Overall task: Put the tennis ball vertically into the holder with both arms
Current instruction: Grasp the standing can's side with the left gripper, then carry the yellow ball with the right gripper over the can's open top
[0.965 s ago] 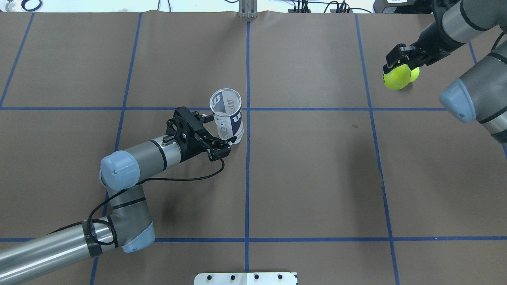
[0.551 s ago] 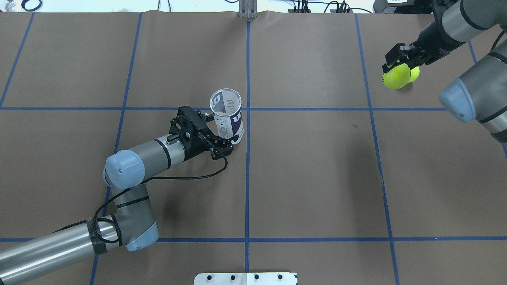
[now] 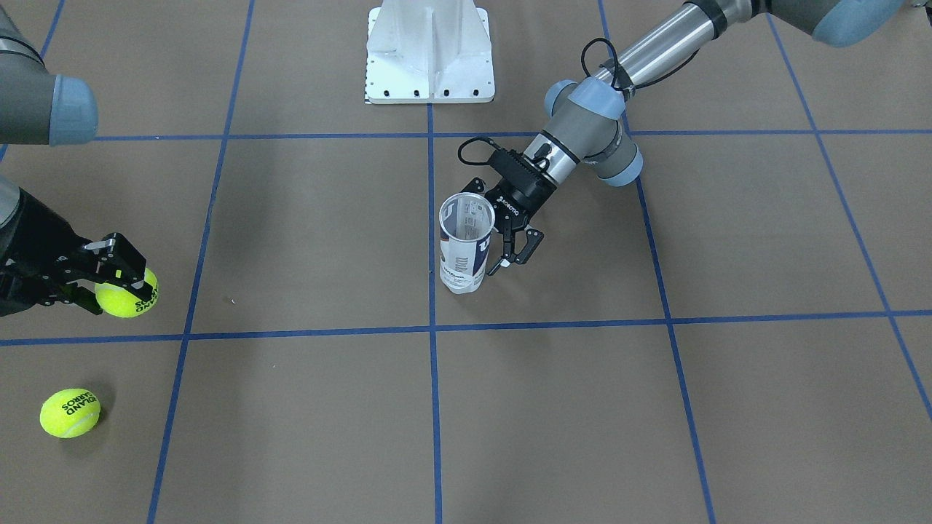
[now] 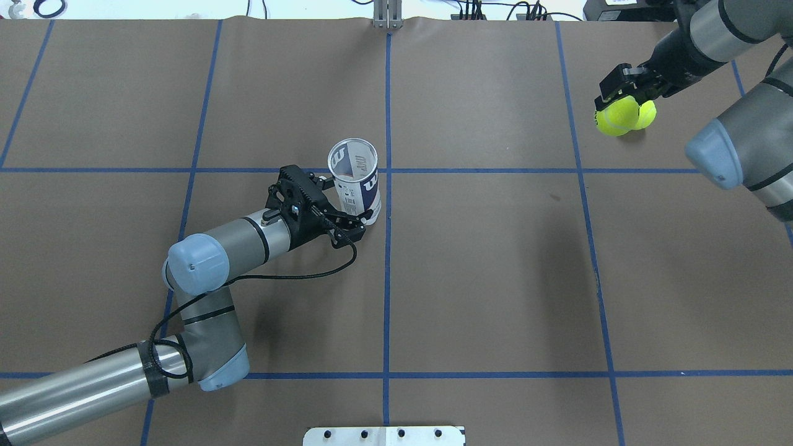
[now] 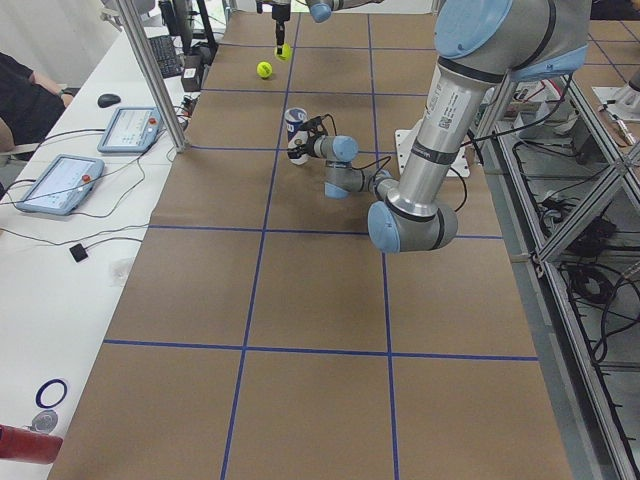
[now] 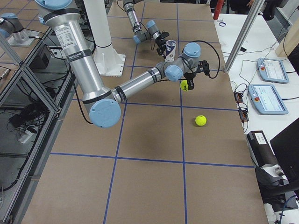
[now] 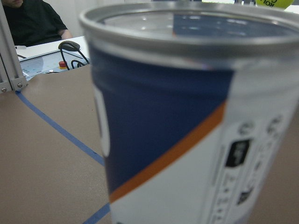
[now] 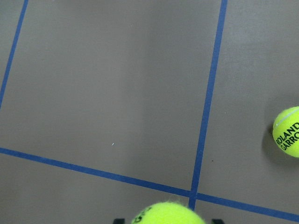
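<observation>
The holder (image 4: 354, 179) stands upright near the table's middle, a clear can with a navy-and-white label and a silver rim (image 7: 187, 28). My left gripper (image 4: 342, 204) is open, low at the holder's side, with a finger on either side of it. Whether the fingers touch it I cannot tell. In the left wrist view the holder fills the frame. Far to the right, my right gripper (image 4: 615, 106) is shut on a yellow tennis ball (image 3: 125, 292), held above the table. A second tennis ball (image 3: 70, 413) lies loose on the table just beyond it.
The white pedestal base (image 3: 429, 51) stands at the robot's side of the table. Blue tape lines cross the brown table cover. A side table with tablets (image 5: 60, 180) and a seated person (image 5: 25, 95) runs along the far edge.
My left gripper has slid a little closer to the holder. My right gripper has carried its tennis ball slightly up and away from the loose ball.
</observation>
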`<state>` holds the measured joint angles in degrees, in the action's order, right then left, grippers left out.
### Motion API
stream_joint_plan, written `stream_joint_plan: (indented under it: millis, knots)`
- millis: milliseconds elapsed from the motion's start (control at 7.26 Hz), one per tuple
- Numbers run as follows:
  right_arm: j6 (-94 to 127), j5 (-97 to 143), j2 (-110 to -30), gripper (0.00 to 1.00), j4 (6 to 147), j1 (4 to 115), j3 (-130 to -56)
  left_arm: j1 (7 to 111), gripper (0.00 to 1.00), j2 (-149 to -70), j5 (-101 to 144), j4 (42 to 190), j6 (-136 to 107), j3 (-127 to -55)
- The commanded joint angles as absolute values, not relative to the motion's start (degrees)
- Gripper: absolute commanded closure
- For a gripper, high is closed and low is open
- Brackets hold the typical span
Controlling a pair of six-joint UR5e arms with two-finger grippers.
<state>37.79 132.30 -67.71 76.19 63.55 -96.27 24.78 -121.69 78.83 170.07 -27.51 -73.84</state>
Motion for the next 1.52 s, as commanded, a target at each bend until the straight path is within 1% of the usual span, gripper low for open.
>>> stream_joint_plan:
  millis: [0, 551, 965, 1378]
  knots:
    - [37.8, 132.4, -67.7, 1.0, 76.2, 63.5, -96.8, 24.8, 0.01, -122.9, 78.7, 170.1, -27.5, -72.8]
    - [38.2, 134.1, -67.4, 1.0, 76.2, 63.5, -98.2, 24.9, 0.01, -123.6, 78.6, 170.1, -27.5, -72.1]
    - [51.6, 136.1, -61.2, 1.0, 76.1, 61.4, -99.0, 24.9, 0.01, -123.6, 78.7, 170.2, -27.5, -71.6]
    - [58.8, 135.5, -55.0, 1.0, 76.1, 58.5, -98.4, 24.9, 0.01, -123.7, 78.7, 170.2, -27.5, -71.5]
